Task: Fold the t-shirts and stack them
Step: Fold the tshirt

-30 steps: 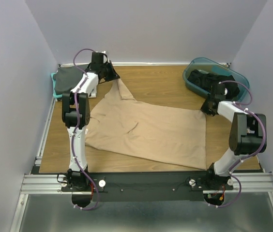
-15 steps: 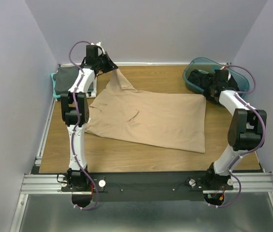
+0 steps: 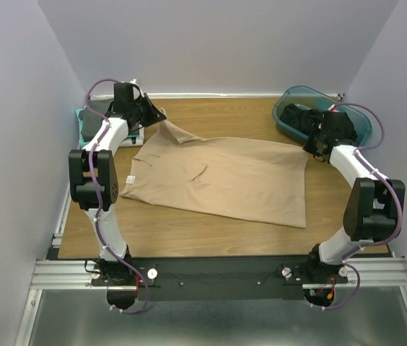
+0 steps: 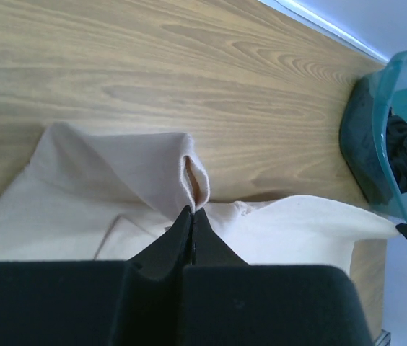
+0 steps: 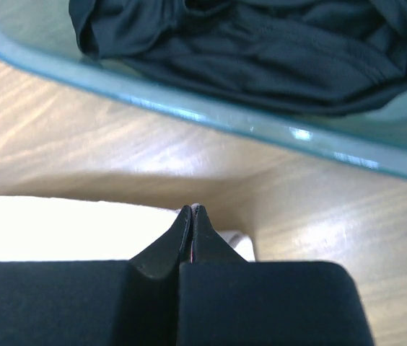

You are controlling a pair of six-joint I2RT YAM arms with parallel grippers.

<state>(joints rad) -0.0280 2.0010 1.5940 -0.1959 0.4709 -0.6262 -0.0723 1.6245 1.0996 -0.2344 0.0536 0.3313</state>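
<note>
Since a second ago the tan t-shirt [image 3: 225, 180] has been drawn away from the near edge toward the back of the table [image 3: 218, 112] and now lies flatter; the right arm has reached further back, the left elbow swinging out to the left

Top view: shirt spread across the middle of the table, mostly flat, one small crease left of centre. Its far-left corner rises slightly to the left gripper [image 3: 154, 117]. Its far-right corner meets the right gripper [image 3: 312, 148], which sits just beside the teal tub [image 3: 361, 119] at the far right. Black shirts [image 3: 301, 119] are bunched inside the tub. Folded dark and teal cloth [image 3: 82, 124] sits at the far-left corner, partly hidden behind the left arm

Left wrist view: left gripper [image 4: 191, 210] has its jaws pressed together on a puckered fold of the tan t-shirt [image 4: 102, 173], which lifts to a small peak at the tips. Bare table [image 4: 189, 58] beyond; teal tub [image 4: 406, 61] at the right edge of view

Right wrist view: right gripper [image 5: 191, 209] jaws meet with no gap, pinching the edge of the tan t-shirt [image 5: 59, 223] at its corner. Teal tub [image 5: 189, 108] wall runs just beyond the tips, black shirts [image 5: 261, 43] inside it. I note bare table [image 5: 319, 209] to the right
</note>
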